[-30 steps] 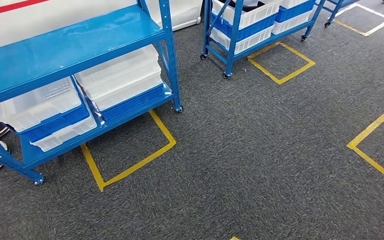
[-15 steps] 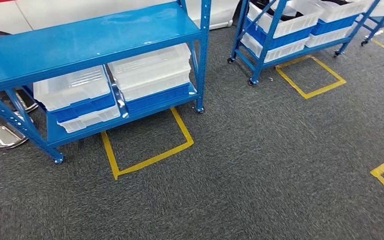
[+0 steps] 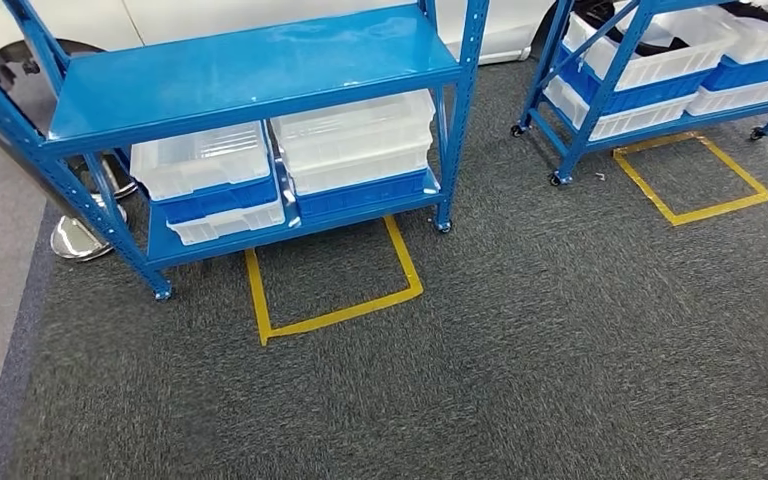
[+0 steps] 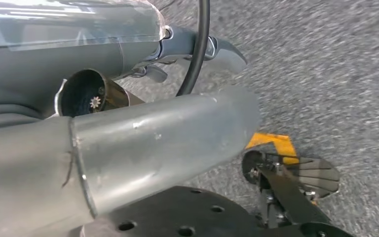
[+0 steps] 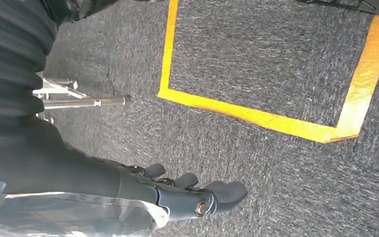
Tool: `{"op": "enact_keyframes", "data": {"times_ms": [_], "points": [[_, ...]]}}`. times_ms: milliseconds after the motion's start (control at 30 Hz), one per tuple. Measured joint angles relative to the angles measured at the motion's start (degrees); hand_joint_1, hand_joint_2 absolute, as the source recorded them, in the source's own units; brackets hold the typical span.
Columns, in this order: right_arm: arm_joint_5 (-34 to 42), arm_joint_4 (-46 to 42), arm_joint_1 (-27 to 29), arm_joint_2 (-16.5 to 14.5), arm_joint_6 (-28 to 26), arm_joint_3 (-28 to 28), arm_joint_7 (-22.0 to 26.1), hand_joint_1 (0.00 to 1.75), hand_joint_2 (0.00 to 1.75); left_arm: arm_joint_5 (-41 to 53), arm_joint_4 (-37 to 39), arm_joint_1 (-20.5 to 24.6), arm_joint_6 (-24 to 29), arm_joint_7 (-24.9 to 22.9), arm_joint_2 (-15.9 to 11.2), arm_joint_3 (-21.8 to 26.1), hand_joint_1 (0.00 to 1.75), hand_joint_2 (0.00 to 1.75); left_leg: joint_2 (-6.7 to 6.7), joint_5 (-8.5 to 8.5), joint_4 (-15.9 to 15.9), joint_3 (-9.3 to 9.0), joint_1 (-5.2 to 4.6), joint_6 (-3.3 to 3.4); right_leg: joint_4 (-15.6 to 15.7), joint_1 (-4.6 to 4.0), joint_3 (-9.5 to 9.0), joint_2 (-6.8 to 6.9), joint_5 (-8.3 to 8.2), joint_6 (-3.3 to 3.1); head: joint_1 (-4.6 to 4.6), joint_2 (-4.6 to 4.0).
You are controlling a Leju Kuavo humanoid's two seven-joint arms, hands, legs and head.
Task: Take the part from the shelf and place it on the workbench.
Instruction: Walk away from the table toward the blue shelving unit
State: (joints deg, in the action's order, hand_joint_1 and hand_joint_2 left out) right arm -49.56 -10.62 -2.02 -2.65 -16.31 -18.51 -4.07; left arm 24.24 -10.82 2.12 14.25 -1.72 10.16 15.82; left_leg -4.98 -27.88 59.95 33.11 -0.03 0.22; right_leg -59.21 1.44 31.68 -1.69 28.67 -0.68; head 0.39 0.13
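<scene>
Bins (image 3: 203, 160) on blue shelf (image 3: 250, 65), yellow floor square (image 3: 332, 280) before it, contents unclear.

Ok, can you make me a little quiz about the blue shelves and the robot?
1. True or false: the nearest blue shelf has white bins under its top board.
2. What colour is the taped square on the carpet in front of that shelf: A red, B yellow, C green?
3. Fill in: in the right wrist view, the right robot hand hangs over the carpet and holds ____.

Key: 1 true; 2 B; 3 nothing.
</scene>
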Motion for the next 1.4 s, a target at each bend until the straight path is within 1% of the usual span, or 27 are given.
{"op": "enact_keyframes", "data": {"times_ms": [67, 100, 133, 167, 200, 233, 267, 300, 333, 367, 400, 433, 467, 533, 567, 600, 633, 667, 700, 733, 767, 800, 833, 867, 1000, 1200, 1400], "points": [[0.0, 0.0, 0.2, -0.1, 0.0, 0.0, 0.1, 0.0, 1.75, 0.2, 0.0, 0.1, -0.1, 0.1, 0.0, 0.0, 0.0, 0.0, 3.08, -3.27, 5.6, 2.65, 0.07, -0.53, 0.2, 0.03, -0.22, 1.52, 0.04, -0.52, -0.18, 0.0], [0.0, 0.0, 0.3, -0.1, 0.0, 0.0, 0.0, 0.0, 1.75, 0.3, 0.0, 0.2, -0.1, 0.3, 0.0, 0.0, 0.0, 0.0, 3.88, -5.12, 9.5, 4.6, 0.23, -0.75, 0.2, -0.04, -0.23, 2.35, 0.13, -0.63, -0.25, 0.0], [0.0, 0.0, 0.4, -0.1, 0.0, 0.0, 0.0, 0.0, 1.75, 0.4, 0.0, 0.2, -0.2, 0.5, 0.0, 0.0, 0.0, 0.0, 4.29, -6.33, 12.8, 6.26, 0.38, -0.93, 0.2, -0.1, -0.27, 3.15, 0.24, -0.64, -0.24, 0.0], [0.1, 0.0, 0.4, -0.1, 0.1, 0.0, 0.1, 0.0, 1.75, 0.4, 0.0, 0.2, -0.2, 0.7, 0.0, 0.0, 0.0, 0.0, 4.49, -6.48, 14.4, 7.13, 0.49, -1.05, 0.2, -0.12, -0.35, 3.91, 0.36, -0.62, -0.25, 0.0], [0.1, 0.0, 0.3, -0.1, 0.1, 0.0, 0.3, 0.0, 1.75, 0.4, 0.0, 0.2, -0.2, 0.9, 0.0, 0.0, 0.0, 0.0, 4.67, -5.46, 13.7, 6.81, 0.56, -1.08, 0.2, -0.12, -0.51, 4.61, 0.51, -0.56, -0.25, 0.0], [0.2, 0.0, 0.3, -0.2, 0.1, 0.0, 0.6, 0.0, 1.75, 0.4, 0.0, 0.1, -0.2, 1.1, 0.0, 0.0, 0.0, 0.0, 5.01, -3.55, 10.9, 5.36, 0.59, -1.02, 0.2, -0.11, -0.76, 5.25, 0.68, -0.45, -0.25, 0.0], [0.3, 0.0, 0.3, -0.2, 0.1, 0.0, 0.8, 0.0, 1.31, 0.4, 0.0, 0.1, -0.2, 1.2, 0.0, 0.0, 0.0, 0.0, 5.93, -1.44, 6.8, 3.23, 0.55, -0.83, 0.2, -0.13, -1.06, 5.84, 0.88, -0.31, -0.25, 0.0], [0.4, 0.0, 0.3, -0.2, 0.1, -0.1, 1.0, 0.0, 0.87, 0.4, 0.0, 0.2, -0.2, 1.2, 0.0, 0.0, 0.0, 0.0, 7.12, 0.05, 3.0, 1.21, 0.35, -0.53, 0.2, -0.26, -1.32, 6.35, 1.11, -0.06, -0.24, 0.0], [0.4, 0.0, 0.3, -0.3, 0.1, -0.1, 1.1, 0.0, 0.44, 0.4, 0.0, 0.3, -0.2, 1.3, 0.0, 0.0, 0.0, 0.0, 8.01, 0.89, 0.3, -0.14, 0.14, -0.18, 0.2, -0.37, -1.51, 6.75, 1.28, 0.23, -0.23, 0.0], [0.4, 0.0, 0.2, -0.3, 0.1, -0.1, 1.1, 0.0, 0.0, 0.4, 0.0, 0.3, -0.2, 1.3, 0.0, 0.0, 0.0, 0.0, 8.65, 1.1, -1.0, -0.77, -0.09, 0.16, 0.3, -0.49, -1.67, 7.09, 1.39, 0.52, -0.22, 0.0], [0.5, 0.0, 0.1, -0.3, 0.1, -0.1, 1.1, 0.0, 0.0, 0.4, 0.0, 0.3, -0.2, 1.4, 0.0, 0.0, 0.0, 0.0, 8.58, 0.95, -1.2, -0.76, -0.3, 0.48, 0.4, -0.58, -1.82, 7.38, 1.42, 0.83, -0.21, 0.0], [0.5, 0.0, -0.1, -0.3, 0.0, -0.1, 1.1, 0.0, 0.44, 0.4, 0.0, 0.2, -0.2, 1.4, 0.0, 0.0, 0.0, 0.0, 8.1, 1.04, -1.5, -0.78, -0.29, 0.82, 0.6, -0.58, -2.07, 7.68, 1.42, 1.15, -0.21, 0.0], [0.6, 0.0, -0.2, -0.3, -0.1, -0.2, 1.2, 0.0, 0.87, 0.4, 0.0, 0.1, -0.2, 1.3, 0.0, 0.0, 0.0, 0.0, 7.76, 1.19, -1.9, -0.98, -0.19, 1.16, 0.6, -0.5, -2.3, 7.37, 1.61, 1.46, -0.19, 0.0], [0.9, -0.1, -0.1, -0.3, -0.2, -0.5, 1.2, 0.0, 1.75, 0.5, 0.0, 0.2, -0.2, 1.1, 0.0, 0.0, 0.0, 0.0, 7.04, 1.57, -2.7, -1.52, 0.12, 1.89, -2.0, -0.32, -1.37, 5.1, 3.45, 1.91, -0.13, 0.0], [1.1, -0.1, 0.0, -0.3, -0.3, -0.7, 1.2, 0.0, 1.75, 0.6, 0.0, 0.2, -0.2, 1.0, 0.0, 0.0, 0.0, 0.44, 6.73, 1.66, -2.9, -1.63, 0.16, 2.15, -5.1, -0.2, 0.17, 3.59, 5.16, 2.01, -0.11, 0.0], [1.3, -0.1, 0.1, -0.3, -0.3, -0.9, 1.3, 0.0, 1.75, 0.7, 0.0, 0.3, -0.3, 0.9, 0.0, 0.0, 0.0, 0.87, 6.42, 1.63, -2.9, -1.65, 0.11, 2.36, -9.0, -0.2, 2.23, 2.6, 6.94, 2.05, -0.09, 0.0], [1.5, -0.1, 0.1, -0.3, -0.3, -1.2, 1.2, 0.0, 1.75, 0.8, 0.0, 0.4, -0.3, 0.8, 0.0, 0.0, 0.0, 1.31, 6.1, 1.57, -2.9, -1.67, 0.0, 2.49, -12.6, -0.2, 4.25, 2.16, 8.18, 2.1, -0.09, 0.0], [1.6, -0.1, 0.2, -0.3, -0.3, -1.4, 1.2, 0.0, 1.75, 0.9, 0.0, 0.4, -0.3, 0.7, 0.0, 0.0, 0.0, 1.75, 5.76, 1.48, -2.9, -1.77, -0.11, 2.58, -14.9, -0.21, 5.7, 2.0, 8.39, 2.1, -0.09, 0.0], [1.7, -0.1, 0.2, -0.3, -0.3, -1.5, 1.1, 0.0, 1.75, 0.9, 0.0, 0.3, -0.3, 0.7, 0.0, 0.0, 0.0, 1.75, 5.41, 1.37, -2.8, -1.92, -0.2, 2.63, -14.9, -0.22, 6.11, 1.96, 7.33, 2.03, -0.09, 0.0], [1.8, -0.1, 0.2, -0.3, -0.2, -1.7, 1.0, 0.0, 1.75, 0.9, 0.0, 0.3, -0.3, 0.7, 0.0, 0.0, 0.0, 1.75, 5.04, 1.23, -2.8, -2.13, -0.26, 2.61, -12.7, -0.23, 5.44, 1.93, 5.21, 1.87, -0.09, 0.0], [1.9, -0.1, 0.3, -0.3, -0.2, -1.9, 0.9, 0.0, 1.75, 0.9, 0.0, 0.3, -0.3, 0.7, 0.0, 0.0, 0.0, 1.75, 4.73, 1.05, -2.7, -2.34, -0.29, 2.54, -8.9, -0.26, 4.0, 1.87, 2.59, 1.61, -0.08, 0.0], [2.0, -0.1, 0.3, -0.3, -0.2, -2.1, 0.7, 0.0, 1.75, 0.9, 0.0, 0.3, -0.3, 0.6, 0.1, 0.0, 0.0, 1.75, 4.49, 0.82, -2.5, -2.44, -0.38, 2.38, -5.1, -0.4, 2.47, 1.74, 0.7, 1.32, -0.08, 0.0], [2.0, -0.1, 0.3, -0.3, -0.2, -2.3, 0.6, 0.0, 1.75, 0.9, 0.0, 0.3, -0.3, 0.6, 0.1, 0.0, 0.0, 1.75, 4.29, 0.61, -2.3, -2.46, -0.46, 2.15, -2.2, -0.54, 1.34, 1.62, -0.51, 1.04, -0.1, 0.0], [2.0, -0.1, 0.2, -0.4, -0.2, -2.4, 0.5, 0.0, 1.75, 0.8, 0.0, 0.3, -0.3, 0.6, 0.1, 0.0, 0.0, 1.75, 4.19, 0.38, -2.1, -2.38, -0.55, 2.0, -0.5, -0.61, 0.77, 1.49, -0.97, 0.88, -0.11, 0.0], [2.0, 0.0, 0.2, -0.6, -0.2, -2.5, 0.3, 0.0, 1.75, 0.8, 0.0, 0.3, -0.3, 0.3, 0.1, 0.1, 0.0, 1.75, 4.08, 0.19, -2.0, -2.44, -0.54, 2.15, 0.2, -0.83, 0.54, 1.41, -0.81, 0.75, -0.12, 0.0], [2.1, -0.1, 0.1, -0.6, -0.1, -2.9, 0.0, 0.0, 1.75, 1.3, 0.0, 0.3, -0.3, -1.9, 0.1, 0.1, 0.0, 1.75, 4.09, 0.2, -2.5, -2.79, -0.48, 1.86, 0.1, -0.93, 0.38, 1.42, -0.58, 0.3, -0.12, 0.0], [5.5, -0.6, 0.7, -0.6, 1.3, -2.2, -0.5, 0.0, 1.75, 0.0, -0.3, -0.5, -1.3, -2.9, -0.6, -0.8, 0.0, 1.75, 4.09, 0.18, -2.6, -2.84, -0.37, 1.26, 0.1, -1.05, 0.34, 1.43, -0.52, 0.21, -0.11, 0.0]]}}
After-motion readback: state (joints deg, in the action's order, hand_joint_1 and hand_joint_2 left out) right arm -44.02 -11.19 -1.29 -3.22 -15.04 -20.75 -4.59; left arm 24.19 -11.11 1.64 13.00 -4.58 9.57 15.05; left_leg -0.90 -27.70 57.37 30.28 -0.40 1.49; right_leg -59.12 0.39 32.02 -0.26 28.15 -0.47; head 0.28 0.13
